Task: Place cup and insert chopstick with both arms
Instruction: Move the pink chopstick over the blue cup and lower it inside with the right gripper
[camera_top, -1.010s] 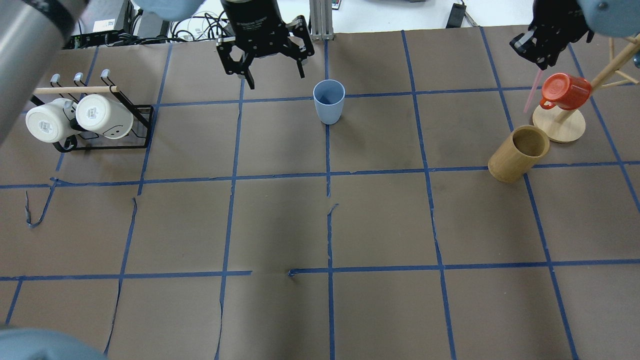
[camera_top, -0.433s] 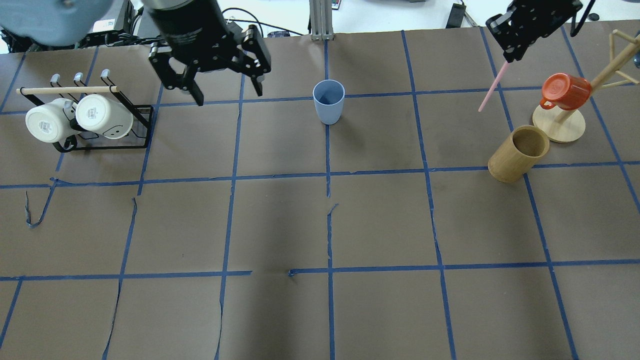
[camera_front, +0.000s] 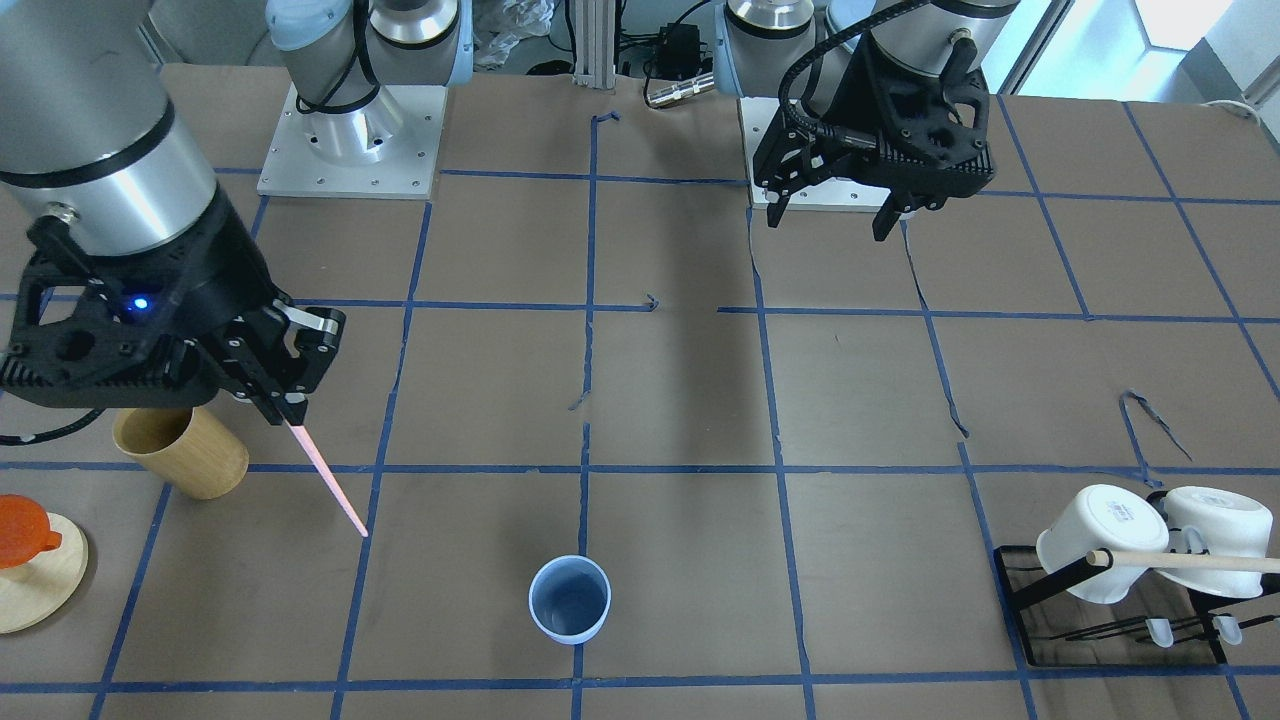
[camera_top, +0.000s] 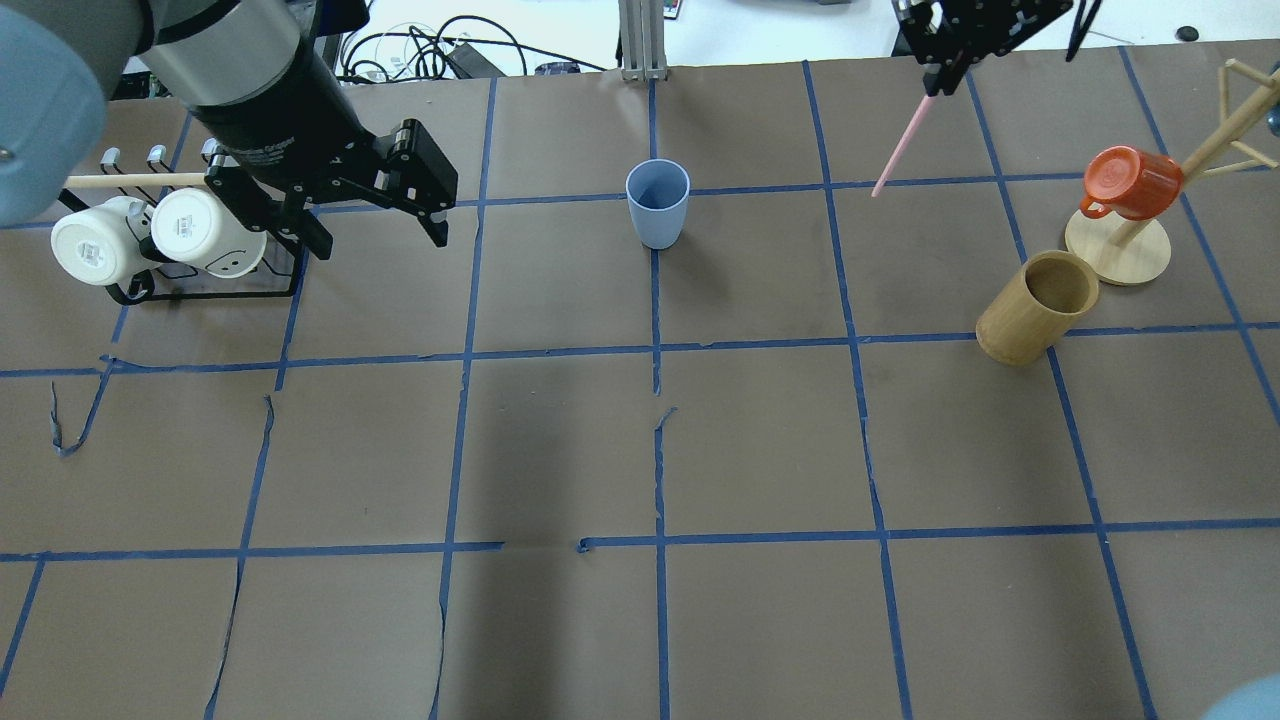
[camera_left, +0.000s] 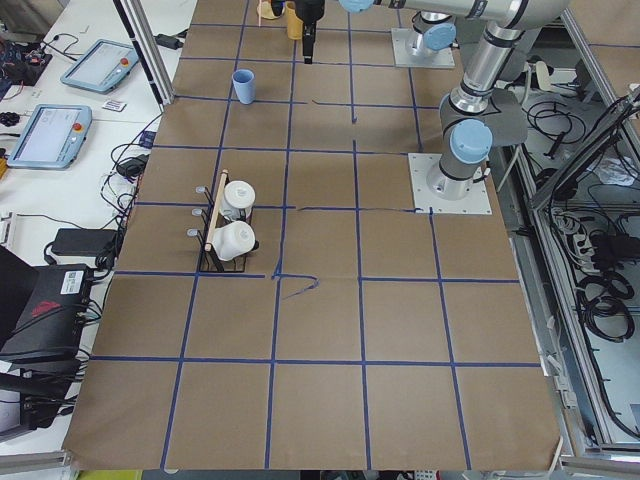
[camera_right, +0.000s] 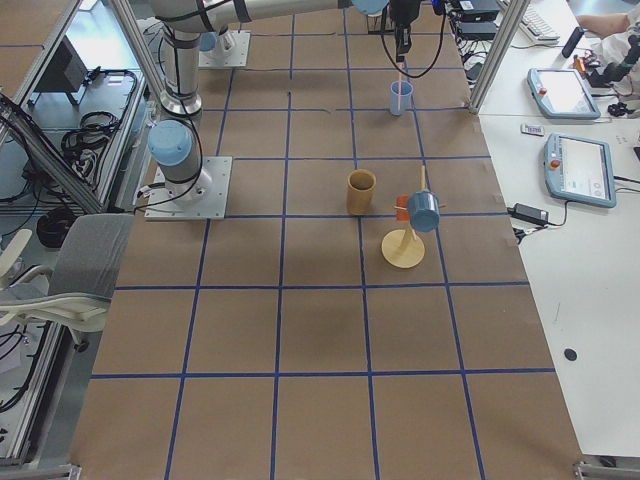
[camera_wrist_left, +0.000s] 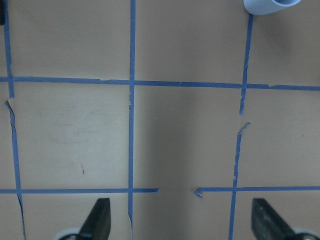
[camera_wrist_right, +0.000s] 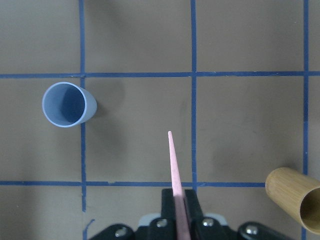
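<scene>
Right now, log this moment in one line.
cup upright, empty | chopstick in right gripper, not inserted | left gripper open, empty

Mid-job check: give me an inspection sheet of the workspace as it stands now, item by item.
Surface: brown paper table with a blue tape grid; several small tears.
Job's things: small light-blue plastic tumbler upright, alone, empty; thin pale-pink chopstick held in the air, tip down, off to the tumbler's side, not yet inserted.
Clutter: tan wooden cup upright; orange mug hung on a wooden stand; two white mugs on a black wire rack.
Grippers: left gripper open, empty, raised above the table; right gripper shut on the chopstick.
Cables: black cables beyond the table's far edge.
Surroundings: two tablet pendants on a white side bench; grey office chair.
</scene>
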